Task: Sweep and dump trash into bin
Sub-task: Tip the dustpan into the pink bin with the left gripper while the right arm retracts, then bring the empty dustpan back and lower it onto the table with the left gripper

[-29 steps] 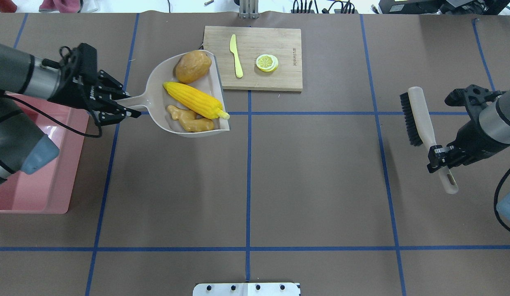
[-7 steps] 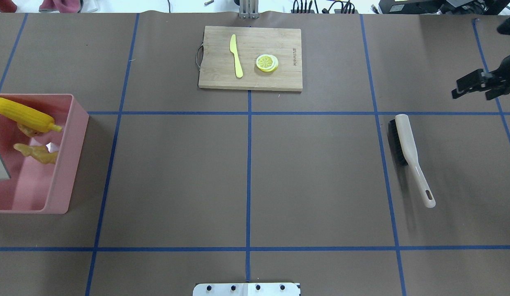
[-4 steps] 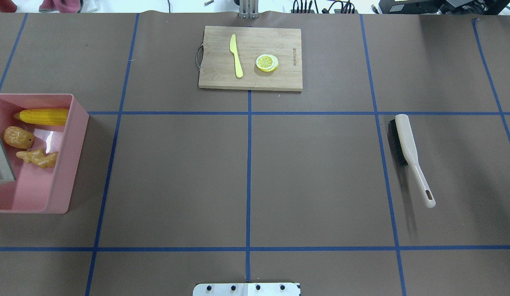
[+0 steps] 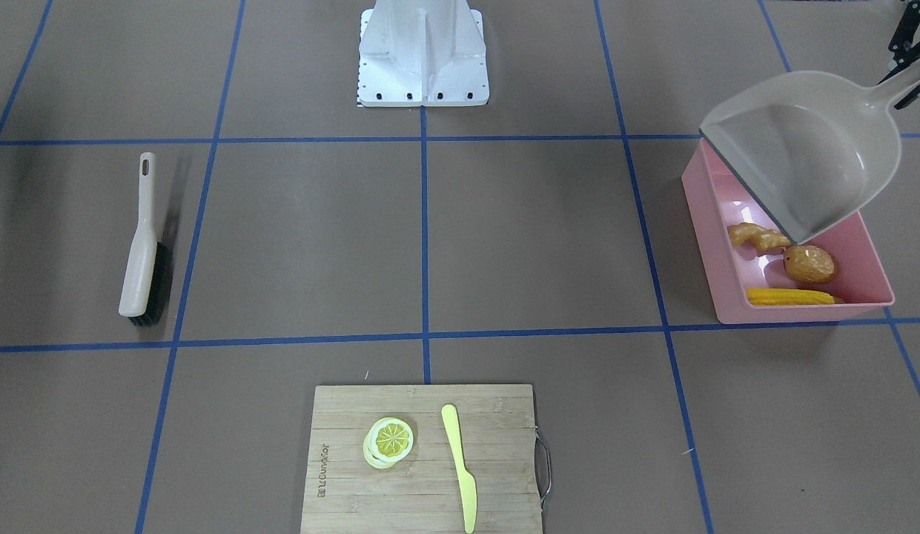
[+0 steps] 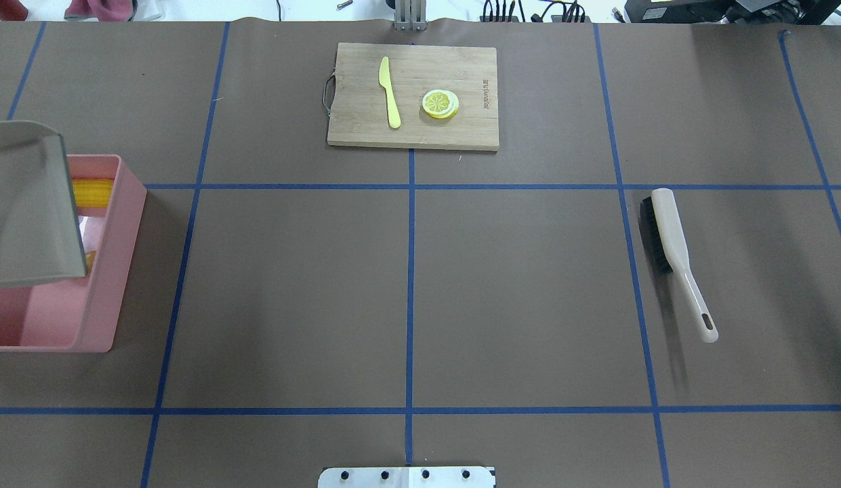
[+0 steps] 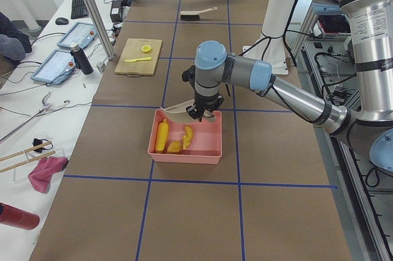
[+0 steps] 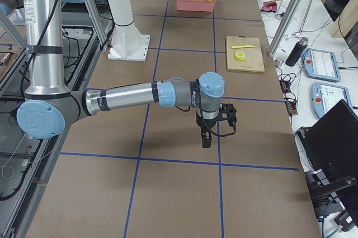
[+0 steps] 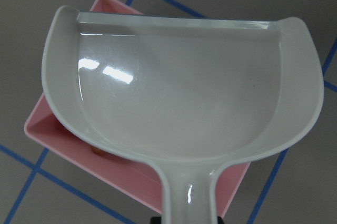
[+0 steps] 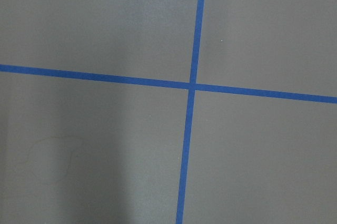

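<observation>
The corn cob, the potato and the ginger root lie inside the pink bin at the table's left end. My left gripper is shut on the handle of the beige dustpan, which hangs tilted and empty over the bin. The overhead view shows the dustpan covering most of the bin, with the corn and a bit of the ginger peeking out. The left wrist view shows the empty pan above the bin. My right gripper hovers over bare table; it is open.
The hand brush lies on the table on the right side. A wooden cutting board at the far middle carries a pale yellow knife and a lemon slice. The robot's base plate stands at the near edge.
The dustpan was carried from beside the board to the bin and emptied; the trash settled inside. The pan has since swung over the bin. The right gripper left the brush on the table and withdrew.
</observation>
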Controlling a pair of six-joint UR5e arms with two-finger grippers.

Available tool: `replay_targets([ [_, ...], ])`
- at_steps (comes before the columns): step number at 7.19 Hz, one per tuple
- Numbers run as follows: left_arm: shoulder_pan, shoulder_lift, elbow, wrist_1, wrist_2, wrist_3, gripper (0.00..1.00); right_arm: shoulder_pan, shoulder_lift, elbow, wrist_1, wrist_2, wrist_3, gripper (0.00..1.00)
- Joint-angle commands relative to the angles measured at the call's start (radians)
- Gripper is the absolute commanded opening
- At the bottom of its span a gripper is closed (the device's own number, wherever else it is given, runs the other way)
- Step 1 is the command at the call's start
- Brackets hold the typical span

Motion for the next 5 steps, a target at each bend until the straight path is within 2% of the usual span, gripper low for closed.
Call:
replay_targets([
  [1, 0.162, -0.073, 0.081, -0.318, 0.033, -0.226, 0.0, -0.001, 0.009, -0.05, 0.073, 0.001, 0.004, 1.0],
  [3, 0.424, -0.133, 0.139, -0.594, 0.205, -0.471, 0.0, 0.001, 0.015, -0.049, 0.073, 0.014, 0.007, 1.0],
  [4, 0.541, -0.2, 0.17, -0.649, 0.321, -0.493, 0.0, 0.001, 0.015, -0.049, 0.073, 0.017, 0.007, 1.0],
  [5, 0.612, -0.313, 0.252, -0.643, 0.34, -0.491, 0.0, 0.001, 0.018, -0.049, 0.075, 0.015, 0.006, 1.0],
])
